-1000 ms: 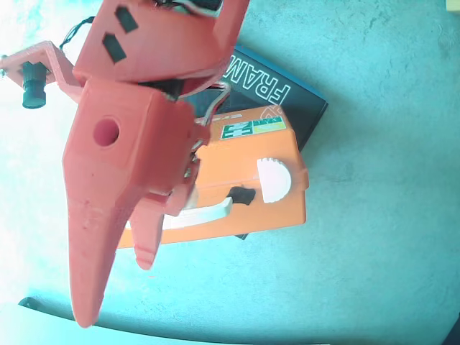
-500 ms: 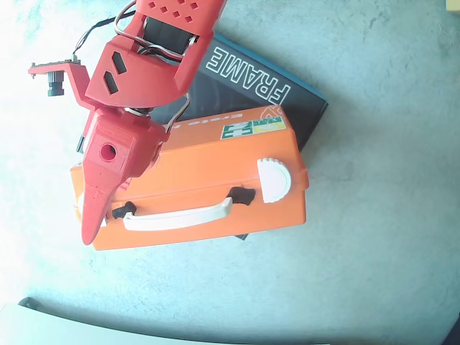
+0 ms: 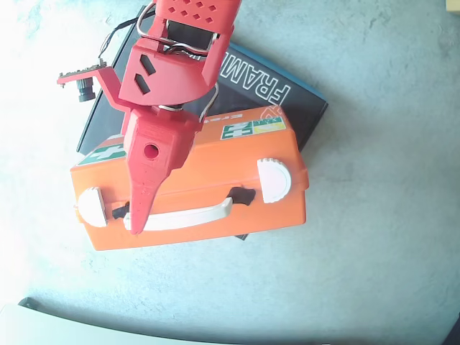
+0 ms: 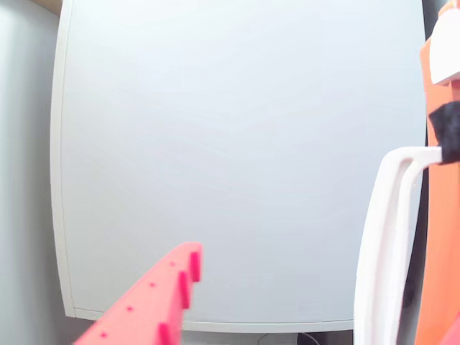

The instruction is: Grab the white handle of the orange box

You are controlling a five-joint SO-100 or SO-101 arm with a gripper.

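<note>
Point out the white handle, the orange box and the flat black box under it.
white handle (image 3: 188, 216), overhead view, middle of the bar.
orange box (image 3: 215, 159), overhead view, bare lid.
black box (image 3: 298, 100), overhead view, exposed right corner.

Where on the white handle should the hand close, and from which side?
Judging by the overhead view, take the white handle on its thin bar between the black pivots, coming from above with one finger each side. It stands off the orange box, leaving a gap. The hand is over its left end.
</note>
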